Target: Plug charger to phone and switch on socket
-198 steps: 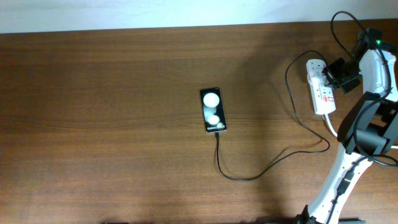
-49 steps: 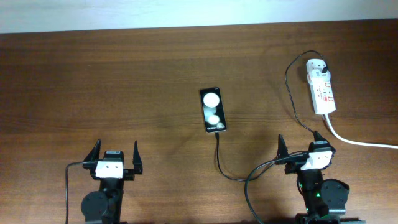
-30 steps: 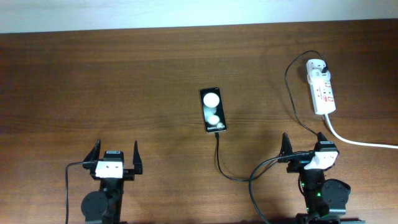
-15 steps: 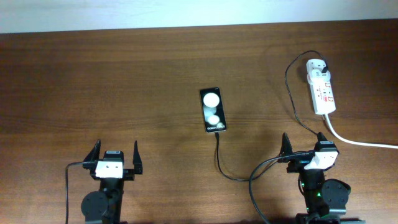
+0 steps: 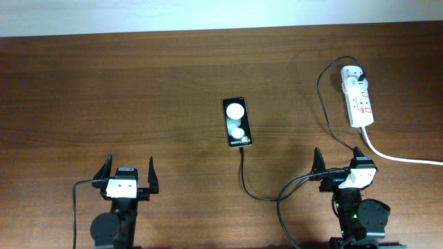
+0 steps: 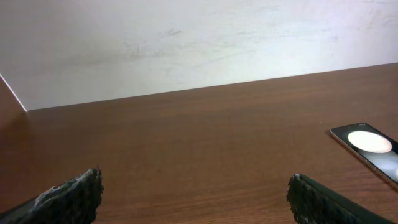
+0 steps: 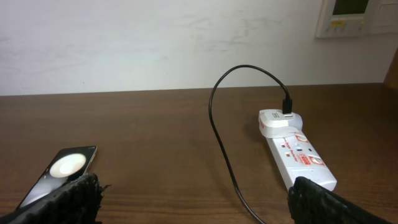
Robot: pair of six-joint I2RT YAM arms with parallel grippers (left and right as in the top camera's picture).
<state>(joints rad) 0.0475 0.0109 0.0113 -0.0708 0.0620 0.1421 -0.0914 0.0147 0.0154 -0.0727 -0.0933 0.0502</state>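
The phone (image 5: 237, 122) lies flat at mid-table, a black slab with two white round spots; it also shows in the left wrist view (image 6: 371, 149) and the right wrist view (image 7: 62, 171). The thin black charger (image 5: 243, 173) runs from the phone's near end in a loop to the black plug on the white socket (image 5: 358, 97) at the far right. The right wrist view shows the charger (image 7: 227, 162) and socket (image 7: 295, 152) too. My left gripper (image 5: 129, 166) and right gripper (image 5: 338, 158) stand open at the near edge, holding nothing, well apart from everything.
The socket's thick white cord (image 5: 394, 156) trails off to the right edge. A black arm cable (image 5: 284, 207) curves beside the right arm's base. A white wall bounds the table's far side, with a small white panel (image 7: 354, 15) on it.
The right arm, earlier reaching over the socket, is back at the near edge. Over the last second nothing has moved.
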